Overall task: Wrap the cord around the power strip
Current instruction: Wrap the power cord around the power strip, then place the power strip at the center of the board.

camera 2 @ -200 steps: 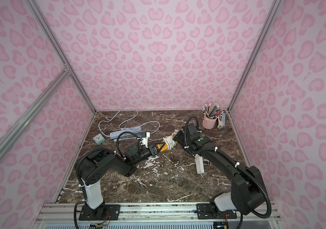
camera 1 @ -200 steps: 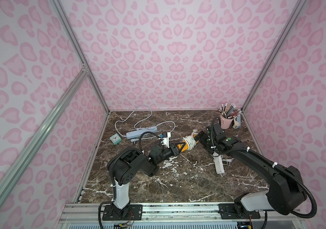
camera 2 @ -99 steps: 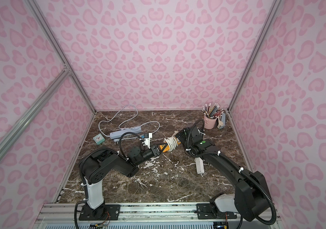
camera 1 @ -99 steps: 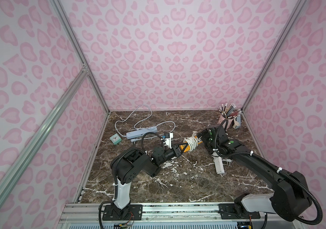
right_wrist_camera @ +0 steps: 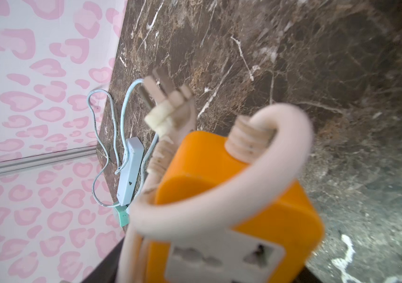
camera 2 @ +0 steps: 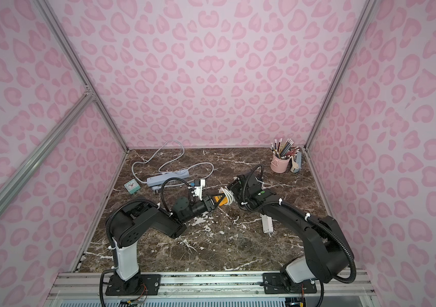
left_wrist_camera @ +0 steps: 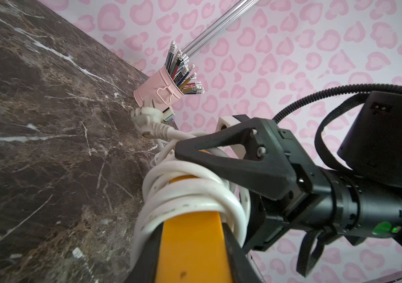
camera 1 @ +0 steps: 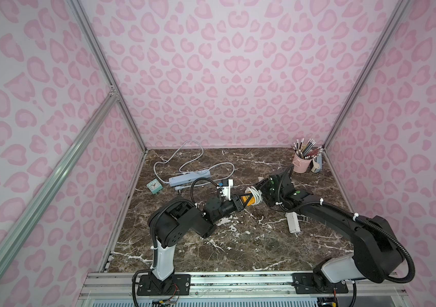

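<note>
My left gripper (camera 1: 240,203) is clamped tight on one end of the orange power strip (left_wrist_camera: 192,245), held above the table (camera 1: 238,247) well apart from the pink pencil cup (camera 1: 299,165). The white cord (left_wrist_camera: 190,193) is coiled round the strip's middle, with the plug (left_wrist_camera: 146,117) poking toward the cup. My right gripper (camera 1: 259,192) straddles the strip's other end, yet one finger hides behind the cord, so I cannot tell whether it grips. The right wrist view is blurred and cuts off the strip's held end.

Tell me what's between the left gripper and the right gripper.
The orange power strip, wound with white cord, spans the gap: the left gripper holds one end, the right gripper meets the other. Both top views show it.
</note>
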`<move>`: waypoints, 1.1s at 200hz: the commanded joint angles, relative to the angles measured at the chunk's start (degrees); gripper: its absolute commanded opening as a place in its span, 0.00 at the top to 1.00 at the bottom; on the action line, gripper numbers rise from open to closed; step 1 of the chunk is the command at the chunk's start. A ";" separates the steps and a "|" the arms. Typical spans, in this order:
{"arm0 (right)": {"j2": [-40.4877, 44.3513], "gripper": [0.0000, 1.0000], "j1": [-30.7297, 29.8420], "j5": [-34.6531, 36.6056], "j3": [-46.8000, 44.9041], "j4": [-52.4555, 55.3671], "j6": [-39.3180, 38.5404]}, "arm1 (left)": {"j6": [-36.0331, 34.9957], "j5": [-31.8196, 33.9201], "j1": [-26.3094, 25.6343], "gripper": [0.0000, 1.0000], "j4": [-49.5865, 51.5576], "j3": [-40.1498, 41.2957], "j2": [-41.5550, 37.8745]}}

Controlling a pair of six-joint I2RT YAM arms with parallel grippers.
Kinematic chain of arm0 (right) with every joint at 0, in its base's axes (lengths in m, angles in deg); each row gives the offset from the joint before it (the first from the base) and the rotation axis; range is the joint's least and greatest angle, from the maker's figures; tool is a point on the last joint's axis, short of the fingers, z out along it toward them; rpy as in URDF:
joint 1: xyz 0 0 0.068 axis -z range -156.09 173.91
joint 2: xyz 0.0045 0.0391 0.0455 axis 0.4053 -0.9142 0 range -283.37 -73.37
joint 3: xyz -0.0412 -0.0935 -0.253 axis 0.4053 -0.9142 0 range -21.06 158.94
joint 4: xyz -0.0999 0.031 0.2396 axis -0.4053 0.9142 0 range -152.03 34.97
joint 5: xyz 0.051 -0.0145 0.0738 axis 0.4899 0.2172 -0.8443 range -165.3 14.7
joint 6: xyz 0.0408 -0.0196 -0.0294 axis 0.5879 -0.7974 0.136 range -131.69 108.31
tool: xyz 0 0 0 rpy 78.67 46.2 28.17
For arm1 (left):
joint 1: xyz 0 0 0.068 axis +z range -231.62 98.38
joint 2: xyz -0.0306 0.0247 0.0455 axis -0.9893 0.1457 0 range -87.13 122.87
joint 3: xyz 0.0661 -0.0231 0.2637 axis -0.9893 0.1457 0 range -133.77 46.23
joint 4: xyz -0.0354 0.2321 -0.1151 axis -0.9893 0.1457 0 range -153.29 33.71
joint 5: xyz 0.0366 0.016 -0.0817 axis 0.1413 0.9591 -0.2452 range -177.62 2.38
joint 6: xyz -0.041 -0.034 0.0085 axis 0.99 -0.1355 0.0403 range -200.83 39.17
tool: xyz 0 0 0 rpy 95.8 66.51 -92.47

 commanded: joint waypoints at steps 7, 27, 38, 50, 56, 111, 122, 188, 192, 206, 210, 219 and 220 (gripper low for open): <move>-1.36 0.54 -0.19 2.72 0.61 3.04 -9.59 | 1.02 -1.21 -0.13 0.86 -7.32 -0.26 -2.16; -2.52 0.66 0.51 2.86 1.27 4.46 -13.52 | -0.80 -2.01 -0.14 0.66 -3.36 -0.47 -4.57; -3.26 0.68 1.61 1.66 2.24 5.44 -16.19 | -2.30 -2.41 -0.23 0.51 0.24 -0.50 -6.73; -3.91 0.71 2.46 0.47 3.63 6.75 -20.47 | -4.66 -2.31 -0.18 0.41 5.72 -0.47 -9.73; -4.22 0.73 2.84 0.65 4.62 7.98 -22.72 | -6.42 -2.13 -0.24 0.38 10.11 -0.70 -11.54; -6.07 0.76 3.19 5.05 7.21 18.32 -41.25 | -23.67 1.03 0.32 0.32 57.15 -9.02 -24.48; -5.90 0.75 2.01 6.42 5.73 18.11 -42.74 | -25.64 3.04 0.84 0.32 61.97 -10.15 -26.45; -10.26 0.51 -3.34 14.72 1.21 14.58 -43.58 | -33.20 15.17 7.46 0.24 72.04 -11.68 -38.28; -10.19 0.47 -3.54 14.90 1.22 14.50 -43.67 | -33.04 15.68 8.04 0.20 72.01 -11.39 -39.03; -9.62 0.37 -3.84 14.92 1.33 14.40 -43.93 | -32.79 16.68 9.89 0.09 72.03 -10.62 -41.09; -9.45 0.34 -3.86 14.94 1.31 14.45 -43.98 | -32.92 16.54 10.33 0.07 71.93 -10.58 -41.40; -8.97 0.29 -3.75 15.20 1.46 14.63 -43.93 | -33.29 16.30 11.15 0.05 71.98 -10.55 -41.92; -8.93 0.28 -3.71 15.21 1.52 14.69 -43.93 | -33.31 16.30 11.33 0.05 72.00 -10.55 -41.95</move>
